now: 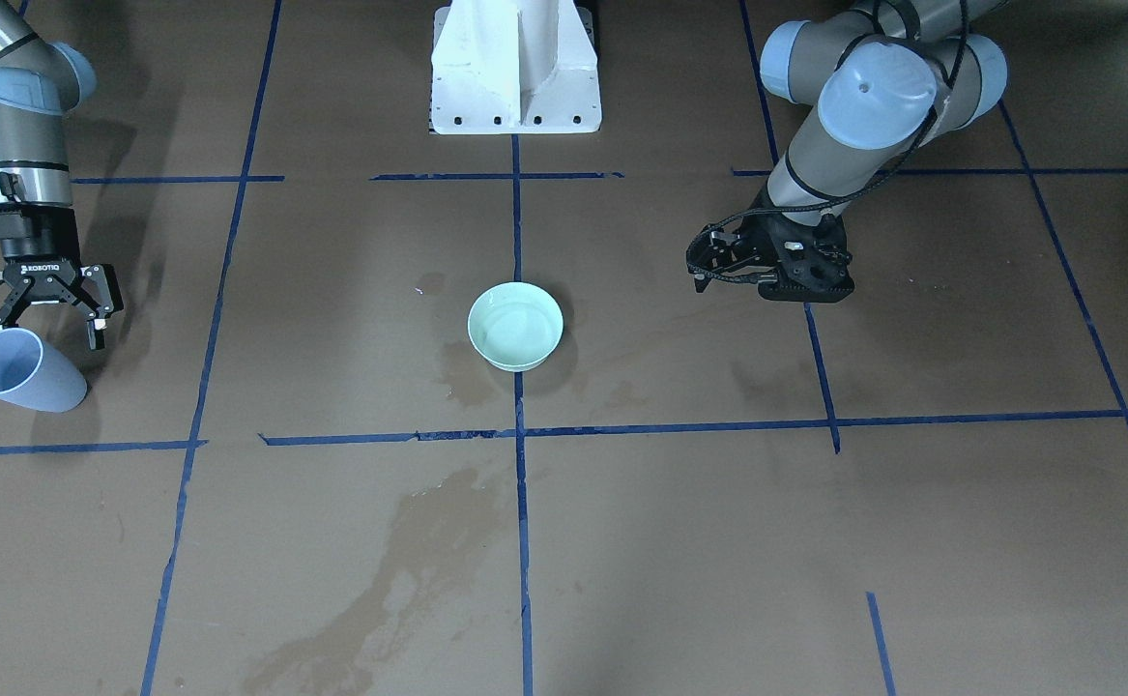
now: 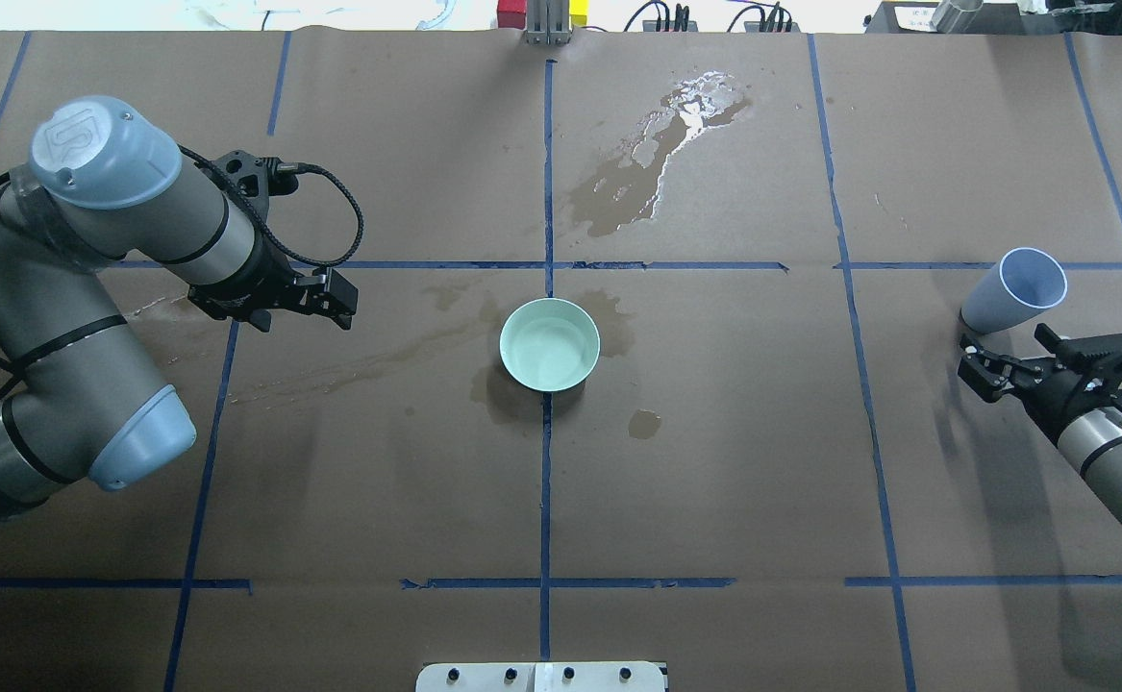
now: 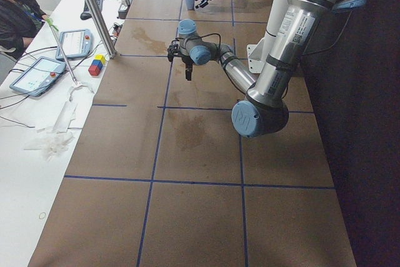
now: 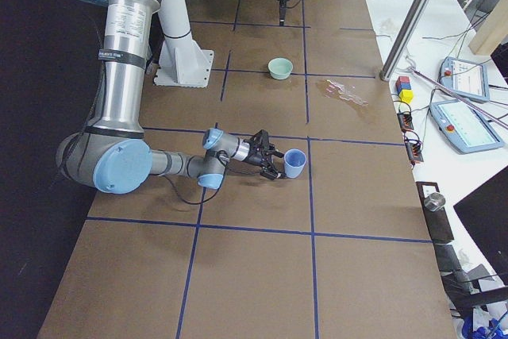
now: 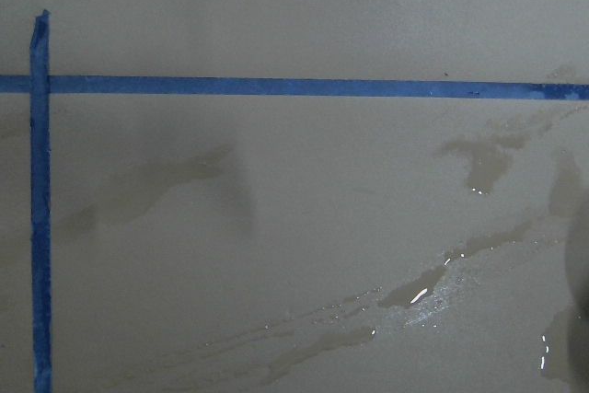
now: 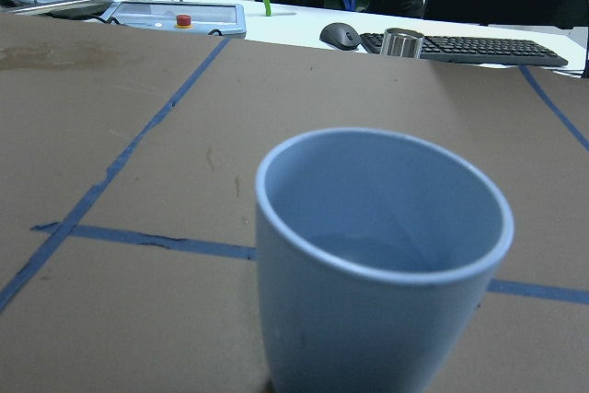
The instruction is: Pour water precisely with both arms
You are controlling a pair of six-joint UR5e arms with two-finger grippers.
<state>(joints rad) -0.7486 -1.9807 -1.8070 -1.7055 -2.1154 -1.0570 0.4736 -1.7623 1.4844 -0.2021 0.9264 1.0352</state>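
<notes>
A pale blue cup (image 2: 1014, 290) stands on the brown board at the right. My right gripper (image 2: 1001, 354) is open just beside it, with the jaws apart and nothing between them. The cup fills the right wrist view (image 6: 382, 264), and a faint level surface shows low inside it. I cannot tell whether that is water. It also shows in the front view (image 1: 20, 371) below the right gripper (image 1: 46, 317). A mint green bowl (image 2: 549, 344) sits at the centre. My left gripper (image 2: 337, 300) is open and empty, hovering left of the bowl.
Spilled water glints on the board at the far centre (image 2: 681, 115) and under the left wrist (image 5: 419, 294). Dark wet stains surround the bowl. The white pedestal (image 1: 515, 68) stands at the robot's side. Operators' tablets and a keyboard (image 6: 460, 45) lie beyond the far edge.
</notes>
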